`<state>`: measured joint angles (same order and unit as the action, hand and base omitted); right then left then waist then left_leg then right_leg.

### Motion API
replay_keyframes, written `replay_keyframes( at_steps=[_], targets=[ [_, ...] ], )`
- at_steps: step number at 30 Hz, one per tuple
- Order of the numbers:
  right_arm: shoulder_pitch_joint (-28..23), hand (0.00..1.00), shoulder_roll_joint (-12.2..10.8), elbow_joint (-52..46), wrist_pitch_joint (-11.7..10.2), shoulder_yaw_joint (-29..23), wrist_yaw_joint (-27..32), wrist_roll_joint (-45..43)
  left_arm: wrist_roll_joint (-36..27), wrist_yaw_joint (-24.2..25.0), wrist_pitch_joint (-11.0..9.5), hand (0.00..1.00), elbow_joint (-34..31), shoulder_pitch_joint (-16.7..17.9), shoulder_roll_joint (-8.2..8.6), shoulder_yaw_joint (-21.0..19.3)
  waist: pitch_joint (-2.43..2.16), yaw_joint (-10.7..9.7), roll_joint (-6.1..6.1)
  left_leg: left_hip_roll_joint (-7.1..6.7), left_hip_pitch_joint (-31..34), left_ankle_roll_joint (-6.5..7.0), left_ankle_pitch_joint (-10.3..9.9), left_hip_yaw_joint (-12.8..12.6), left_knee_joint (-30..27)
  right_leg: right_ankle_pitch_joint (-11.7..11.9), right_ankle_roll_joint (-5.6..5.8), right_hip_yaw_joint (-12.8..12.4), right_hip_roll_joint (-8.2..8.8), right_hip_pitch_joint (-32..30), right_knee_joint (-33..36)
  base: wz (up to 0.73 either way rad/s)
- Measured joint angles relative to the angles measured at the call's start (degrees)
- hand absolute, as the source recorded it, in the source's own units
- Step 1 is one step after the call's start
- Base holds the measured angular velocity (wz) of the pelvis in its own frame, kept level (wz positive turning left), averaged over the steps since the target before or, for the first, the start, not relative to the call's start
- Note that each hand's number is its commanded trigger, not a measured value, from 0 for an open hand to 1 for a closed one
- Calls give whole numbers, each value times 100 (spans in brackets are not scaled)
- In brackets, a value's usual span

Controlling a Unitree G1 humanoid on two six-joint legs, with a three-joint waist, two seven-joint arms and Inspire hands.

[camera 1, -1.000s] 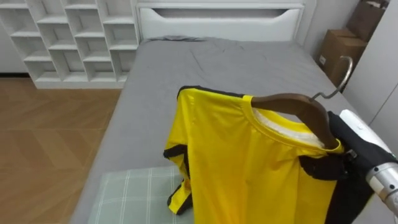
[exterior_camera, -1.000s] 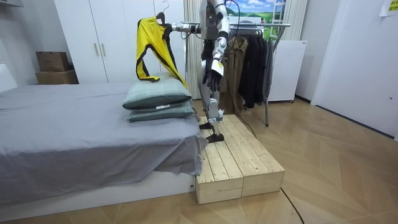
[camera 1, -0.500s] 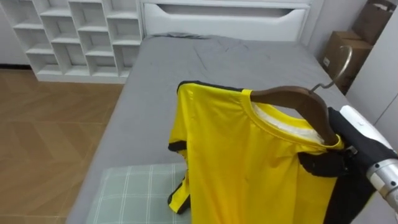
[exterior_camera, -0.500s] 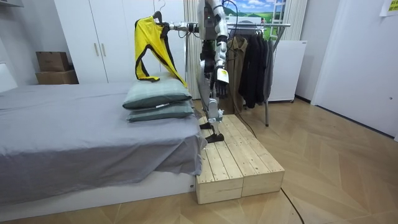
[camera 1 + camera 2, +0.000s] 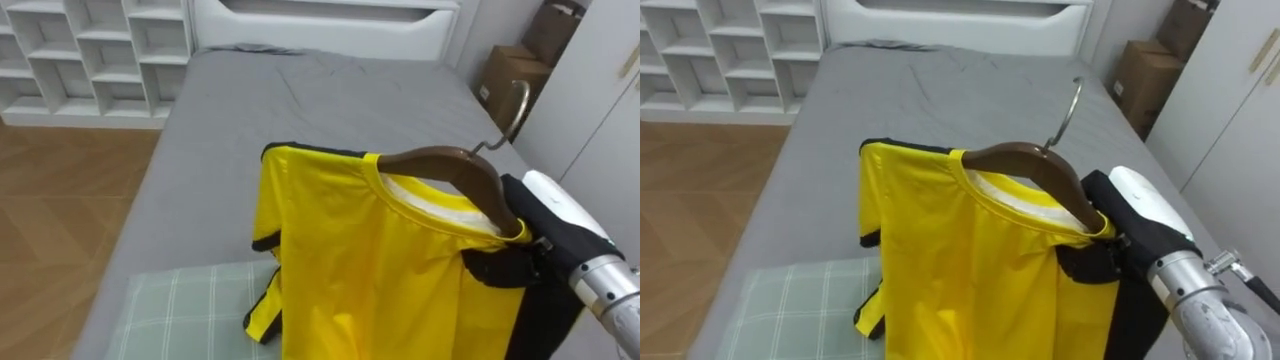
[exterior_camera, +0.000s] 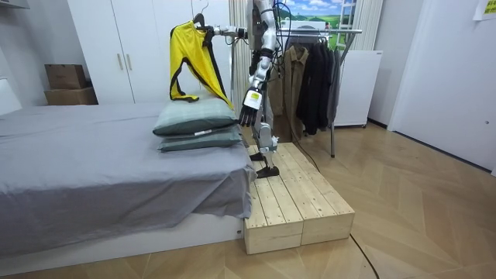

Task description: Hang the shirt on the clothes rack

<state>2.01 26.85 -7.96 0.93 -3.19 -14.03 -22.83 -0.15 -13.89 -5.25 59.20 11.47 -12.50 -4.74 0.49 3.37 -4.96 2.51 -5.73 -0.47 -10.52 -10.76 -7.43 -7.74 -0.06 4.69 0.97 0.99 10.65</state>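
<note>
The right robot hand [image 5: 497,266] is clamped round one end of the wooden hanger [image 5: 440,162], at the shoulder of the yellow shirt [image 5: 370,270] draped on it, above the bed [image 5: 300,100]. The shirt looks light, limp and likely to slide, so the stiff hanger is the surer hold. The left robot hand [image 6: 246,116] hangs relaxed at the robot's side.

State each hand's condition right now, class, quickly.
Left hand: open, hanging empty.
Right hand: shut on the brown wooden hanger carrying the yellow black-trimmed shirt.
</note>
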Motion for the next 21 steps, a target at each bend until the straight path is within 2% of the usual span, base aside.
replay_keyframes(
  at_steps=[5, 7, 14, 16, 18, 19, 21],
  targets=[
    [-7, 100, 0, -168, 40, 9, -100, -25, 91, 228, 41, 0, 3, -101, 34, 161, 3, -61, -25, 1, -5, 3, -3, -77, 3, 1, 1, -77, -6, -34, 13, -8],
    [-7, 100, 1, -189, 43, 8, -174, -25, 95, 309, 90, 0, 3, -100, 31, 165, 2, -143, -36, 4, 0, 2, -6, -144, 6, 2, 3, -143, -14, -106, 64, -15],
    [-263, 100, 0, -202, 44, -24, -228, 6, 97, 337, 148, 0, 25, -50, 29, 161, 5, -254, -42, 15, 8, 25, -48, -394, 10, 10, 11, -337, -32, -303, 221, -20],
    [-347, 100, 0, -204, 42, -39, -244, 1, 98, 353, 152, 0, 43, 0, 29, 151, 4, -295, -45, 32, -21, 33, -90, -542, 6, 17, 18, -453, -59, -376, 247, -35],
    [-340, 100, 0, -224, 39, -40, -353, -79, 98, 366, 152, 0, 100, 85, 23, 44, 9, -283, -61, 101, -82, 22, -158, -940, 3, 31, -1, -534, -121, -540, 381, -75],
    [-340, 100, 0, -237, 37, -41, -369, -127, 98, 366, 155, 0, 158, 84, 24, 25, 8, -285, -63, 124, -93, 17, -177, -1030, -5, 37, -11, -498, -123, -581, 407, -84],
    [-340, 100, -3, -251, 38, -47, -373, -245, 96, 351, 234, 0, 246, 88, 21, 3, 24, -249, -37, 201, -180, -8, -262, -1432, -40, 120, -73, -95, -100, -681, 447, -101]
  ],
)
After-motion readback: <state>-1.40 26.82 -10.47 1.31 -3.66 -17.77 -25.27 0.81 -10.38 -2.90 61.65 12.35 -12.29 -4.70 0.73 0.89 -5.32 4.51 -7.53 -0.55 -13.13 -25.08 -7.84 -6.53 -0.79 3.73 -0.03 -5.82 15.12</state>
